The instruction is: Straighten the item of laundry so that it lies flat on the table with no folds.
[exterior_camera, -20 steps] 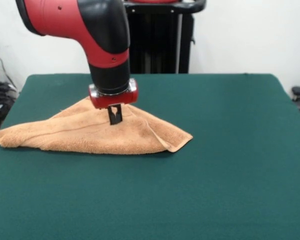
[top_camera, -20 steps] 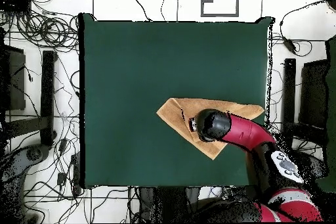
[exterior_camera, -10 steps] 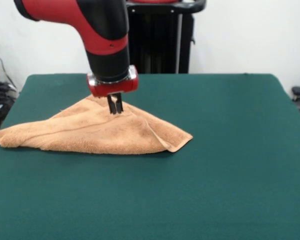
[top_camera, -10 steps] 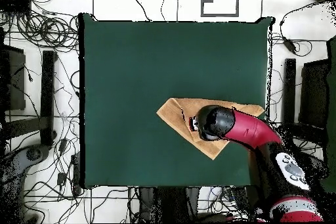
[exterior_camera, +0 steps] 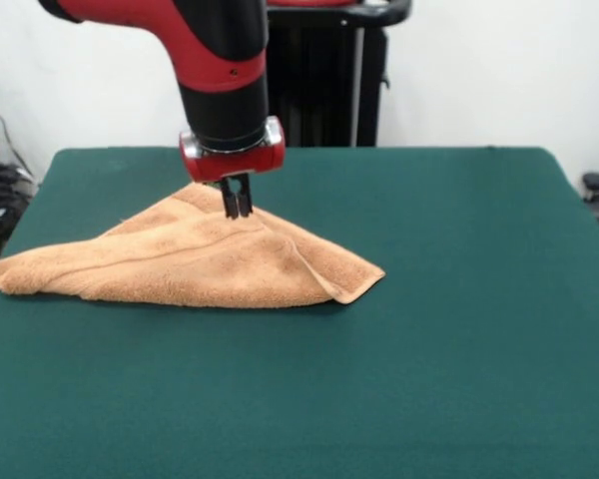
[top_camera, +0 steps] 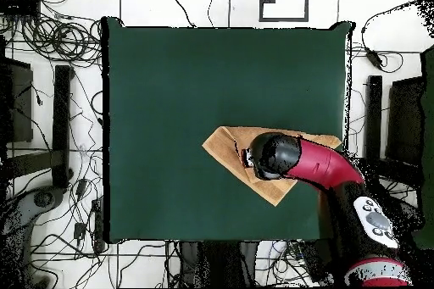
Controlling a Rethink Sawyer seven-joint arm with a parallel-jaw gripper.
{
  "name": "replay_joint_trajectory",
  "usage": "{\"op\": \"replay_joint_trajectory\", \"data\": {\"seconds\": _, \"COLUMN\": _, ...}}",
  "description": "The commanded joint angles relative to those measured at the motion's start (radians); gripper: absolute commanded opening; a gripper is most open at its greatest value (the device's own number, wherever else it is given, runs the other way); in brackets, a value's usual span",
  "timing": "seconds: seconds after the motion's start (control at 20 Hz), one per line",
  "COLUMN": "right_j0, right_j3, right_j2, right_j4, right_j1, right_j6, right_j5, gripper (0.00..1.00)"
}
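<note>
The item of laundry (exterior_camera: 190, 264) is a peach-orange towel lying folded into a rough triangle on the left part of the green table (exterior_camera: 459, 299). One flap is doubled over, with a corner pointing right. My gripper (exterior_camera: 237, 208) hangs from the red and black arm at the towel's far top edge. It is shut, with its tips empty above the cloth. In the overhead view the arm's head covers much of the towel (top_camera: 225, 146), and the gripper (top_camera: 247, 158) barely shows at the edge of the head.
In the overhead view, cables and dark stands lie on the floor around the table (top_camera: 212, 74). A black pedestal column (exterior_camera: 319, 75) stands behind the table's far edge.
The gripper has risen and moved slightly right and toward the far edge. Its fingers are still closed, above the cloth, which lies as it did before.
</note>
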Motion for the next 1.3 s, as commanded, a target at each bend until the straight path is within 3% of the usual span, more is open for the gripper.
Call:
{"op": "replay_joint_trajectory", "data": {"seconds": 0.05, "right_j0": 0.05, "right_j3": 0.053, "right_j2": 0.075, "right_j4": 0.028, "right_j1": 0.072, "right_j6": 0.185, "right_j5": -0.073, "gripper": 0.0}}
{"op": "replay_joint_trajectory", "data": {"seconds": 0.2, "right_j0": 0.052, "right_j3": 0.069, "right_j2": 0.063, "right_j4": 0.004, "right_j1": 0.085, "right_j6": 0.183, "right_j5": -0.118, "gripper": 0.0}}
{"op": "replay_joint_trajectory", "data": {"seconds": 0.25, "right_j0": 0.056, "right_j3": 0.072, "right_j2": 0.053, "right_j4": 0.003, "right_j1": 0.088, "right_j6": 0.183, "right_j5": -0.106, "gripper": 1.0}}
{"op": "replay_joint_trajectory", "data": {"seconds": 0.45, "right_j0": 0.055, "right_j3": 0.107, "right_j2": 0.033, "right_j4": 0.01, "right_j1": 0.073, "right_j6": 0.227, "right_j5": -0.169, "gripper": 1.0}}
{"op": "replay_joint_trajectory", "data": {"seconds": 0.65, "right_j0": 0.095, "right_j3": 0.15, "right_j2": -0.059, "right_j4": 0.015, "right_j1": 0.077, "right_j6": 0.331, "right_j5": -0.255, "gripper": 1.0}}
{"op": "replay_joint_trajectory", "data": {"seconds": 0.9, "right_j0": 0.127, "right_j3": 0.21, "right_j2": -0.12, "right_j4": 0.073, "right_j1": 0.095, "right_j6": 0.429, "right_j5": -0.343, "gripper": 1.0}}
{"op": "replay_joint_trajectory", "data": {"seconds": 1.3, "right_j0": 0.167, "right_j3": 0.223, "right_j2": -0.176, "right_j4": 0.11, "right_j1": 0.108, "right_j6": 0.445, "right_j5": -0.326, "gripper": 1.0}}
